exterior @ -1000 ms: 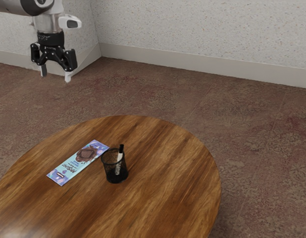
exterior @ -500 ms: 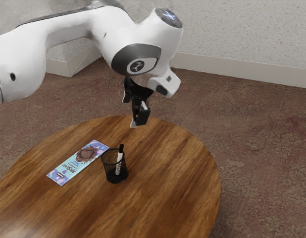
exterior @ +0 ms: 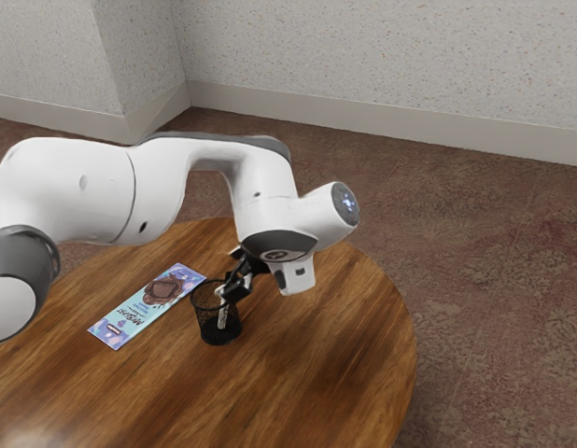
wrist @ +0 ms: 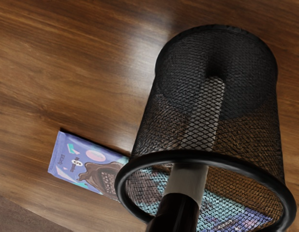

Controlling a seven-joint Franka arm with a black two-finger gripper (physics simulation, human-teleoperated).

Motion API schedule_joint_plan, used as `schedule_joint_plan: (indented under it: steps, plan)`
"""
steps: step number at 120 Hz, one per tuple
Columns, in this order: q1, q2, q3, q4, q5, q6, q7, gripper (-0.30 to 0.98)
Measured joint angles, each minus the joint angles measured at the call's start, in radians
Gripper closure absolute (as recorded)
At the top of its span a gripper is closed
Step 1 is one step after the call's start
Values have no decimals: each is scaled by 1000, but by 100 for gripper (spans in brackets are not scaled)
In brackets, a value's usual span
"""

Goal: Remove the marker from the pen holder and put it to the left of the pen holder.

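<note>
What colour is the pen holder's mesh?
The mesh of the pen holder is black; the wrist view shows it best.

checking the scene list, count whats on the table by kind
Pen holders: 1, the black mesh cup
Markers: 1, standing in the pen holder
Wrapped bars: 1, lying flat
Total: 3

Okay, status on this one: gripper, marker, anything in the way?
Gripper at the holder's rim, grip unconfirmed. Marker in holder, black end up. Bar flat beside holder, might crowd the set-down spot.
</note>
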Motion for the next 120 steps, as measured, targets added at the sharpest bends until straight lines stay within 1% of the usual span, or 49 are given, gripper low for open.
schedule_joint_plan:
  steps: [14, 37, 56, 69, 78, 99, 120]
  plan:
    - [1, 12, 0, 0, 23, 9, 63, 15]
    - [-1, 28, 0, -3, 31, 16, 140, 24]
    - [2, 29, 0, -3, 32, 18, 172, 45]
    - [1, 30, 0, -4, 30, 19, 185, 53]
    - [1, 34, 0, -4, 32, 20, 187, 60]
    - [0, 27, 8, 1, 38, 11, 182, 70]
    - [-8, -17, 2, 77, 40, -90, 184, 75]
